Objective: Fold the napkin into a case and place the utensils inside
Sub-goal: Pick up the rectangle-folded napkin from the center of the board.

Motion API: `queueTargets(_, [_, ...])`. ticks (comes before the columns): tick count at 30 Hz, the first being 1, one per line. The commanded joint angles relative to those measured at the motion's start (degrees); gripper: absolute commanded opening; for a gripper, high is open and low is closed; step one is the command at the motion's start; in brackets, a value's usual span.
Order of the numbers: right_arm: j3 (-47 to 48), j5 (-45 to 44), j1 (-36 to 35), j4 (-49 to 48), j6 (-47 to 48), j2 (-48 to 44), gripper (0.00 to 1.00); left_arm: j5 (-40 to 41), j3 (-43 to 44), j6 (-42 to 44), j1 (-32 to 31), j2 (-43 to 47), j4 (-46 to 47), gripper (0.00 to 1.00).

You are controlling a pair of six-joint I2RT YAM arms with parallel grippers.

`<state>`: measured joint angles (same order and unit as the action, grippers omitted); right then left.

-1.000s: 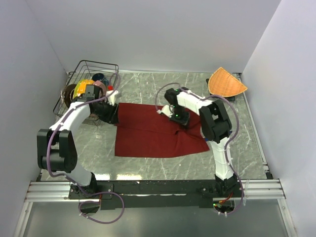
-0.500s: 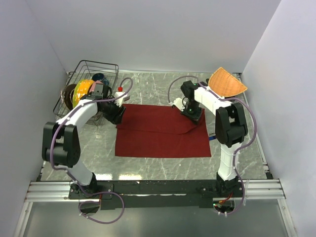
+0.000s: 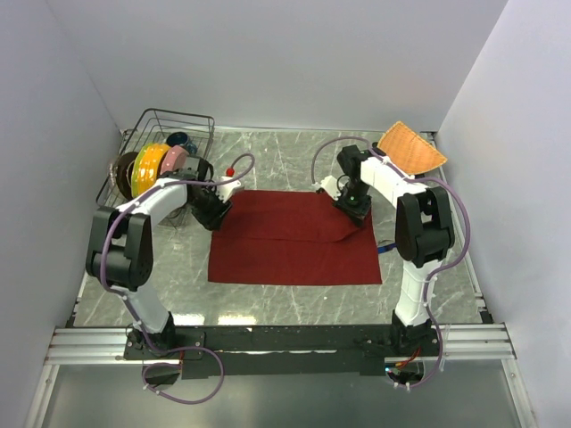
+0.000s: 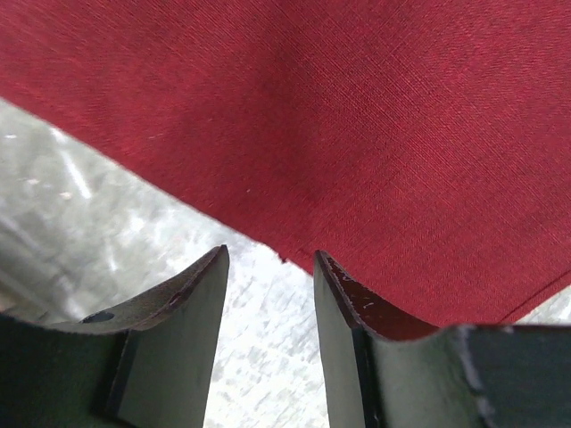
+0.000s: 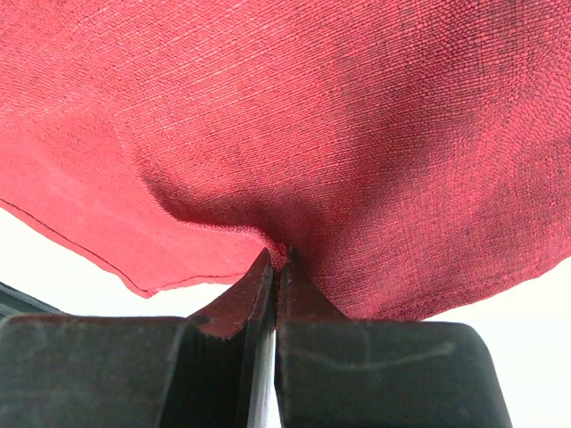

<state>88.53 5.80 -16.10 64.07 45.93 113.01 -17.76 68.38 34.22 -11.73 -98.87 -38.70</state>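
The dark red napkin [image 3: 294,241] lies spread on the marble table, with a raised ridge near its far right corner. My right gripper [image 3: 355,209] is shut on that ridge; in the right wrist view the jaws [image 5: 281,256] pinch a pucker of the napkin [image 5: 357,134]. My left gripper [image 3: 214,212] sits at the napkin's left edge. In the left wrist view it [image 4: 269,260] stands open over bare table, with the napkin's edge [image 4: 357,178] just ahead and nothing between the fingers. A small blue sliver, possibly the knife [image 3: 385,248], shows at the napkin's right edge. The fork is hidden.
A wire rack [image 3: 201,120] holding coloured plates stands at the far left, close behind my left arm. An orange woven fan-shaped mat [image 3: 410,150] lies at the far right corner. White walls close in the table on three sides.
My right gripper carried the napkin's edge back and to the right, spreading the cloth out. My left gripper came down lower at the napkin's left edge.
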Motion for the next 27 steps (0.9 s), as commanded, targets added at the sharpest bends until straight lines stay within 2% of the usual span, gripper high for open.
queueTargets(1, [0.2,1.4,-0.1,-0.2,-0.3,-0.7,0.00,0.4,-0.2,-0.6,-0.7,-1.2,0.9,0.48])
queueTargets(8, [-0.3,1.6,-0.1,-0.4,-0.3,-0.4,0.00,1.0,-2.8,2.6,-2.0,-0.8,1.5,0.41])
queueTargets(17, [-0.3,1.7,-0.1,-0.6,-0.5,0.1,0.00,3.5,-4.2,3.2,-2.2,-2.9,3.4,0.39])
queueTargets(25, [0.2,1.8,0.1,-0.4,-0.5,0.4,0.00,3.9,-5.4,4.3,-2.2,-3.0,3.8,0.29])
queueTargets(27, [0.7,1.8,0.3,-0.2,-0.6,0.5,0.00,4.0,-5.1,4.4,-2.2,-2.6,3.7,0.24])
